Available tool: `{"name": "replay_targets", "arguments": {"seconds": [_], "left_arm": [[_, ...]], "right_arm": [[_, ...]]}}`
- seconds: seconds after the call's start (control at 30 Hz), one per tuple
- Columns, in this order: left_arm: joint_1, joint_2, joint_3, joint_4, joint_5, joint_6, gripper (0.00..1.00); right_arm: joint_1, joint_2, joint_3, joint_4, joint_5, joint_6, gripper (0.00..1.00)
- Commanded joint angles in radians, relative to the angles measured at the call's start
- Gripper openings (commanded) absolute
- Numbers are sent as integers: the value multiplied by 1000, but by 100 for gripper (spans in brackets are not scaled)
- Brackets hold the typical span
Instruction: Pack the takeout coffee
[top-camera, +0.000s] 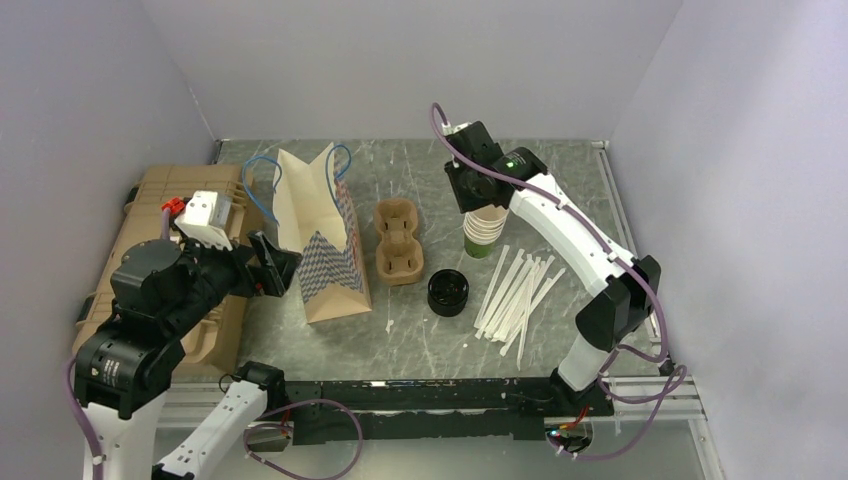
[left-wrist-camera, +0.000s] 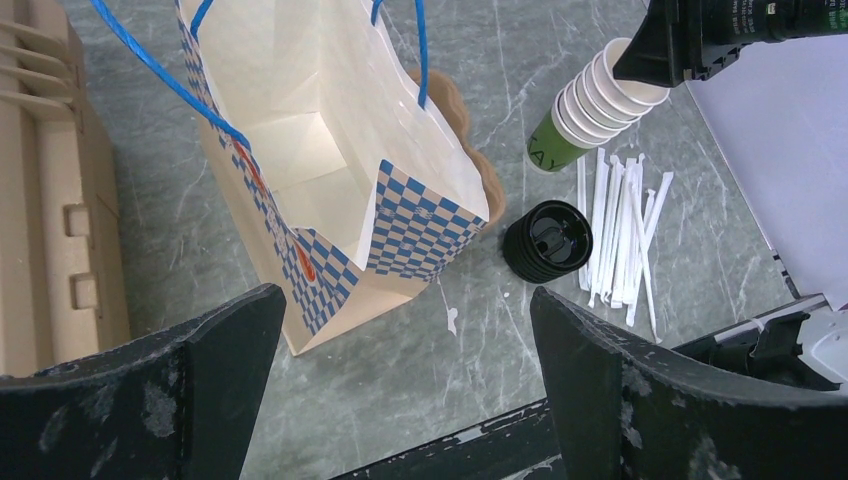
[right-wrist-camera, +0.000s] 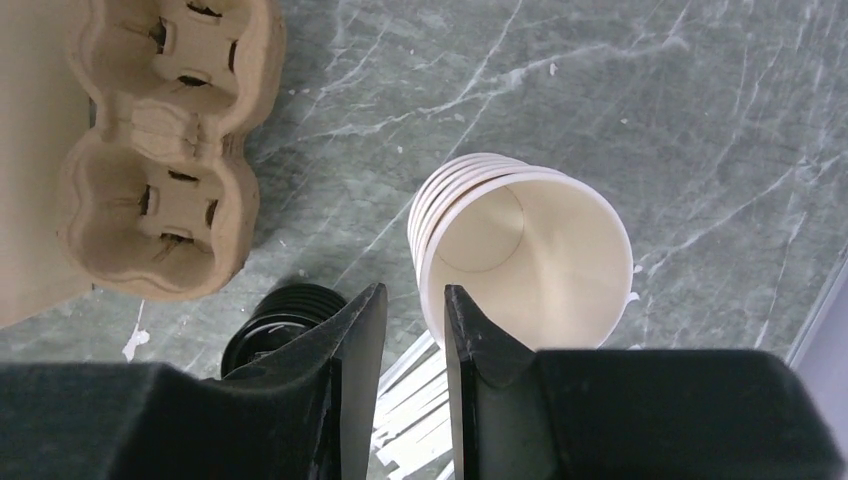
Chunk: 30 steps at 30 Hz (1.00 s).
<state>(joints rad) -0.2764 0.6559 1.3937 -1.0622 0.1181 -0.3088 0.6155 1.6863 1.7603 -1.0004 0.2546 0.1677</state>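
The table (top-camera: 560, 170) under me is grey-green and stone-like, veined with white. Along its left edge lies a tan, ribbed plastic case (top-camera: 150, 205). Beside the case stands a paper bag (top-camera: 322, 245), cream inside and blue-checked outside, with blue cord handles and its mouth open. Next to it lies a moulded brown pulp carrier (top-camera: 398, 240) with two cup wells. Further right are a loose fan of thin white straws (top-camera: 520, 290), a nested stack of cream paper cups (top-camera: 482, 232) with a green base, and a short stack of round black lids (top-camera: 448, 293).

My left arm is folded low over the case. My left hand (left-wrist-camera: 405, 320) is spread wide, holds nothing and points at the bag. My right arm reaches forward and bends down over the cup stack. My right hand (right-wrist-camera: 415, 300) has its fingers nearly together at the top cup's near rim; I cannot tell whether they pinch it.

Only my left wrist view shows the bag's creased inner floor. Only my right wrist view looks down into the top cup. Where the takeout coffee itself is, I cannot tell from any view.
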Motion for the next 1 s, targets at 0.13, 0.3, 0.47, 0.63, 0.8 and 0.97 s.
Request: {"name": "replay_targets", "arguments": {"seconds": [0.13, 0.3, 0.47, 0.63, 0.8, 0.97], "left_arm": [[3, -4, 1, 8, 11, 6, 100], [4, 1, 4, 8, 9, 11, 99], [2, 11, 7, 11, 18, 12, 100], [2, 9, 11, 13, 2, 14, 99], [2, 9, 7, 13, 7, 10, 99], [2, 10, 8, 8, 3, 11, 99]], "right_arm": [[-14, 13, -13, 31, -14, 19, 31], [-22, 16, -29, 36, 2, 24, 31], [-30, 20, -52, 42, -1, 31, 28], [-34, 18, -69, 51, -12, 35, 24], [-35, 19, -65, 52, -15, 36, 12], [-34, 9, -46, 39, 4, 39, 0]]}}
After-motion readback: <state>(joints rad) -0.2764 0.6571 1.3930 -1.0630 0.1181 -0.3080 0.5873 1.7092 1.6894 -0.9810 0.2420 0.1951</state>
